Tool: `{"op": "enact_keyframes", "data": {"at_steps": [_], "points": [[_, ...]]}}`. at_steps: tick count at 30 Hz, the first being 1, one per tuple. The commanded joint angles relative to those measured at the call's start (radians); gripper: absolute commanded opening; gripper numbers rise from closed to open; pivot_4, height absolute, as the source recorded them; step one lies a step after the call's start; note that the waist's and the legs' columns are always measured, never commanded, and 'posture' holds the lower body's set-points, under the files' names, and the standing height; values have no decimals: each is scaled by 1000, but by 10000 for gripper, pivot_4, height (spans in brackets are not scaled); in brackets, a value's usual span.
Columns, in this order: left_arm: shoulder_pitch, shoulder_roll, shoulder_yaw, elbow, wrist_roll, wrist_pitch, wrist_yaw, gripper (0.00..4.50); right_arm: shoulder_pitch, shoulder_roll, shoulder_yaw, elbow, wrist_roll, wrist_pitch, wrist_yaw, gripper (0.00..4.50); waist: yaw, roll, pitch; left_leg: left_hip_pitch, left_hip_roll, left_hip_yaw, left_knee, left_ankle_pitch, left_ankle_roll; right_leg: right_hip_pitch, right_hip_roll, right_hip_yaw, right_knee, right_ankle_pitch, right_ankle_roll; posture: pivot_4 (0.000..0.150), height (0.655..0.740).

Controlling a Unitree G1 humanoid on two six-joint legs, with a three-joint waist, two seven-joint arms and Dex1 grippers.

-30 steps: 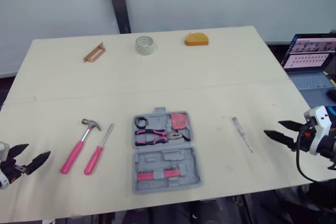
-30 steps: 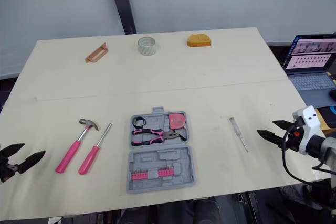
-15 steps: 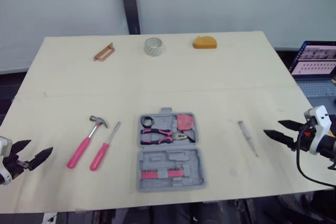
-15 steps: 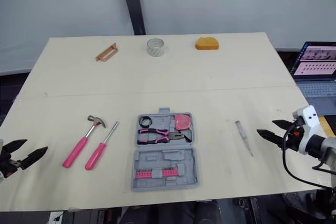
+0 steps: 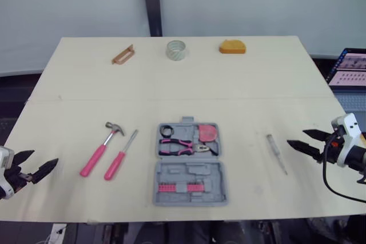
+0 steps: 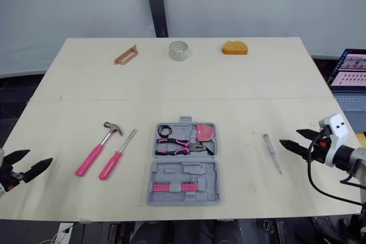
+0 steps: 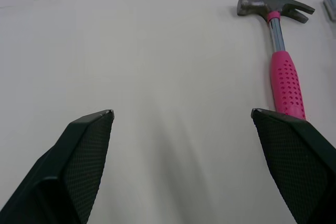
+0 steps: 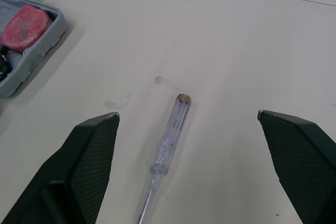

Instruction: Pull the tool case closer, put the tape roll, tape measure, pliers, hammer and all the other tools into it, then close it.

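Tool case [image 5: 190, 164] open, mid-table [image 5: 86, 101]

Pale table [image 5: 240, 87], crossed by a thin seam [image 6: 114, 99] running from 9 to 3 o'clock. Open laptop [image 6: 349, 64], screen lit, beyond the table's edge at 3 o'clock. Dark upright post [image 6: 155, 4] behind the far edge near 12 o'clock, against a pale backdrop [image 6: 257, 4].

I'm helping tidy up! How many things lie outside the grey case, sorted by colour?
Pink-handled: 2, hammer and screwdriver
Clear: 2, tape roll and tester
Orange: 1, block
Brown: 1, handle piece
Total: 6
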Motion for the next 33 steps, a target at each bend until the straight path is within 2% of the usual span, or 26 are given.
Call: {"op": "enact_keyframes", "data": {"at_steps": [1, 8, 14, 22, 33], "points": [[8, -2, 25, -28, -17, 3, 10, 45000, 3, -21, -28, -31, 14, 9, 2, 44665, 0, 0, 0, 0, 1, 1, 0, 0, 0, -1, 1, 3, 0, 0, 0, 1500, 7400], [37, 33, 84, -36, -56, 27, -29, 45000, 5, -60, -62, 18, 29, 52, 12, 44665, 0, 0, 0, -1, 11, 7, -1, -2, -4, -7, 13, 10, 0, 0, -1, 1500, 7400], [38, 68, 93, 46, -42, 0, -70, 45000, 40, -90, -17, 58, -20, 13, 38, 44665, 0, 0, 0, -1, 11, 14, -2, -2, -4, -12, 14, 16, 0, 0, -2, 1500, 7400], [39, 68, 93, 146, -34, -58, -78, 45000, 41, -94, -27, 152, -42, -64, 58, 44665, -13, -1, 1, -1, 12, 18, -4, -2, -4, -15, 14, 20, 1, 0, -2, 1500, 7400], [13, 89, 75, 157, -34, -84, -96, 45000, 18, -104, -44, 130, -10, -41, 93, 44665, -17, -1, 1, 0, 12, 19, -5, -2, -4, -16, 14, 21, 1, 0, -2, 1500, 7400]]}}
